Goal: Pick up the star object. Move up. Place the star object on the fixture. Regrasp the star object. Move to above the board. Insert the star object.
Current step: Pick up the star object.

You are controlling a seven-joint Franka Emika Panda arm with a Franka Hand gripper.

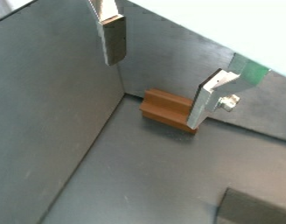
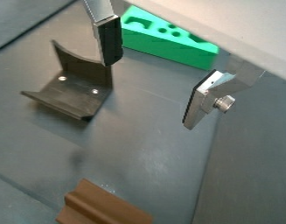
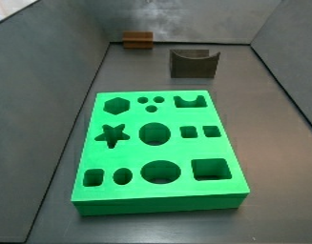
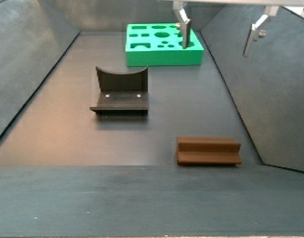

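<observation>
The brown star object [image 4: 209, 151] is seen lying on the floor by the wall, untouched, well apart from the fixture [image 4: 119, 91] and the green board [image 3: 156, 148]. The gripper [image 2: 156, 74] is held high above the floor with its jaws spread and nothing between them. No step appears done: picking, placing, regrasping and inserting are all judged still ahead.

Bright green plastic board with cut-out shapes [image 3: 158, 143], brown ridged block [image 4: 209, 151], dark grey L-shaped fixture [image 4: 121, 92], matte grey floor [image 4: 104, 139]. Gripper [image 2: 163, 74] overhead: silver fingers [image 2: 207, 98], dark pads.
</observation>
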